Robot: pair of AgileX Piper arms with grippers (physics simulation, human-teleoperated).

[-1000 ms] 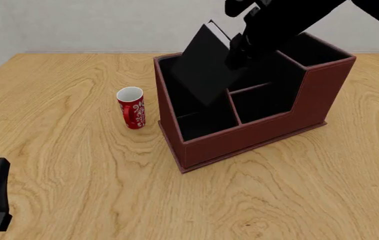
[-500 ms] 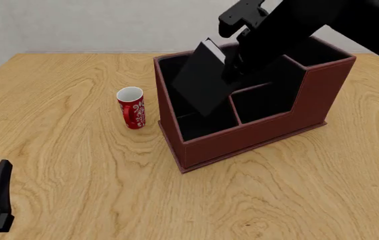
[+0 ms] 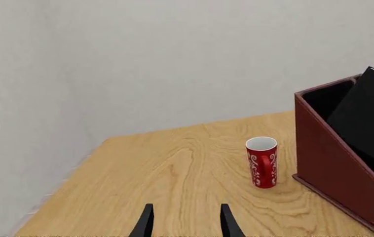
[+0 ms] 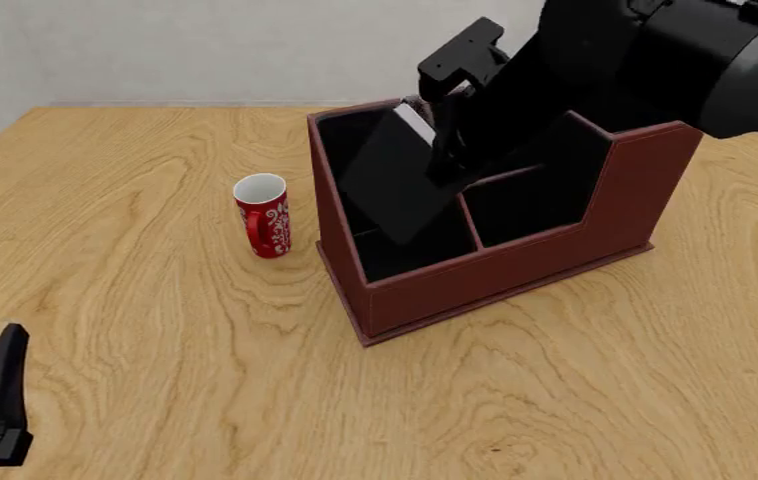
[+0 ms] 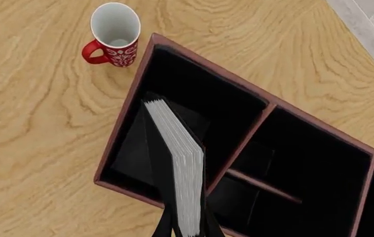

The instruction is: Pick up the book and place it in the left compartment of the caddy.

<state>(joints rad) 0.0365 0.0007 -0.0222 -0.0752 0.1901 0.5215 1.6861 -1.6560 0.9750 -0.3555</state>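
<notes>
Book (image 4: 399,180) held tilted by right end effector (image 5: 185,228), lower corner inside left compartment (image 4: 352,170) of caddy (image 4: 513,270), mug at 9 o'clock. Lowering, release remained. Left end effector (image 3: 183,222) parted, idle.

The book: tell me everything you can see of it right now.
The book is a plain black hardcover with white page edges, closed and thick. It is tilted, its lower part down inside the caddy's left compartment, its top leaning toward the middle divider. The right end effector grips its upper end.
</notes>
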